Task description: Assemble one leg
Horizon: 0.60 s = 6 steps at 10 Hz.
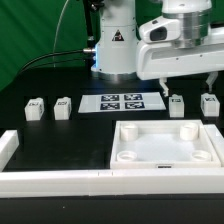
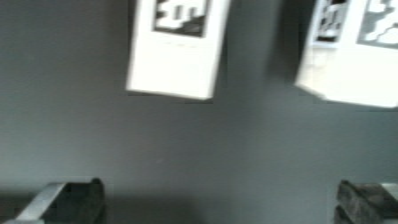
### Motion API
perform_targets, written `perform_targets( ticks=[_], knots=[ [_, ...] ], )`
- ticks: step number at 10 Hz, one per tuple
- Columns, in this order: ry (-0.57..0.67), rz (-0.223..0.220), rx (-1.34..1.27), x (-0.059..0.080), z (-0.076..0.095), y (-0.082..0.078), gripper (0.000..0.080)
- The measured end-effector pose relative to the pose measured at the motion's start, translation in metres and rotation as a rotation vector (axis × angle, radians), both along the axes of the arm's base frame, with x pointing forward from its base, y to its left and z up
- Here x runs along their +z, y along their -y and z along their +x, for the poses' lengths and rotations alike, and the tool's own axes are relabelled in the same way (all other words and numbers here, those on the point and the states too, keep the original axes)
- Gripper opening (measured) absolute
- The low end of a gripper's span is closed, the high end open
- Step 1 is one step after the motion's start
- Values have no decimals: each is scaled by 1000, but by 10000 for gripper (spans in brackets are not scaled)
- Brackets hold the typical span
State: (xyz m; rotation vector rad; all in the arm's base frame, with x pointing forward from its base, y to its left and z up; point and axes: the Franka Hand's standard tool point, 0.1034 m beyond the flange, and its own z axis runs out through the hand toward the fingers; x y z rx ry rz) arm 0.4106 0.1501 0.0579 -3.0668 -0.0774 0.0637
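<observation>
Four small white legs with marker tags stand on the black table. Two are at the exterior view's left and two at its right. My gripper hangs just above the right pair, open and empty. In the wrist view the two right legs lie on the dark table beyond my gripper. Its fingertips stand wide apart with nothing between them.
The large white square panel with raised rim and corner holes lies in front of the right legs. The marker board lies between the two leg pairs. A white rail runs along the front left. The robot base stands behind.
</observation>
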Motion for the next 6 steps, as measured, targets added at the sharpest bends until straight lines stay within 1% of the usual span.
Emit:
perform_targets(
  ticks=[2,3,4,6],
  knots=[
    [-5,4,7,1,-10,-28,649],
    [-5,6,21,0,-12,-36,649],
    [-7,6,21,-1,-10,-34,649],
    [-39,-4,27,-1,-12,-32,649]
  ],
)
